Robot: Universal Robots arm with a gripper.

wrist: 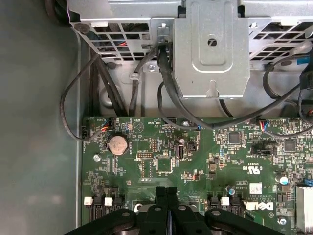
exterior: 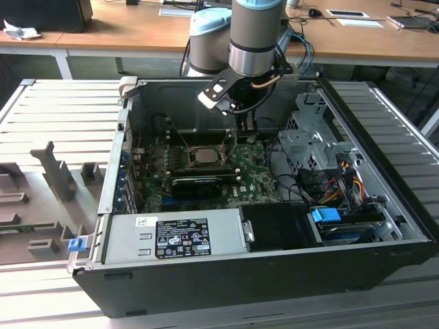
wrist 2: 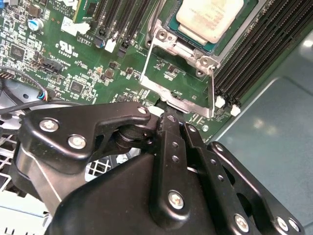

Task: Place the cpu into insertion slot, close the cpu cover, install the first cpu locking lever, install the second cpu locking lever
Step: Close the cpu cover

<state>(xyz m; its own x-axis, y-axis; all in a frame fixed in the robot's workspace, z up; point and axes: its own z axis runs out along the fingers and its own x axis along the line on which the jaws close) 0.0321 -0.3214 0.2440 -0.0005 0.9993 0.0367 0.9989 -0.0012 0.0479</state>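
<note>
Silvery cpu (wrist 2: 208, 19) in insertion slot (exterior: 186, 159) | tool (wrist 2: 176, 120) beside raised cpu cover (wrist 2: 178, 100), perhaps touching

Wooden desks (exterior: 137, 38) at back; crumpled paper (exterior: 20, 31) on one; grey slatted worktop (exterior: 62, 113) in front.

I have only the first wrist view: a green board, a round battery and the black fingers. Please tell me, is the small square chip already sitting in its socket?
Observer: Yes. In the second wrist view the small square cpu, silvery metal face up, lies inside the square black insertion slot.
Operator: Thank you. And is the metal frame closed over it?
Observer: No. The thin silvery metal cpu cover stands open, tilted up beside the slot, and the green motherboard shows through its large window.
</note>
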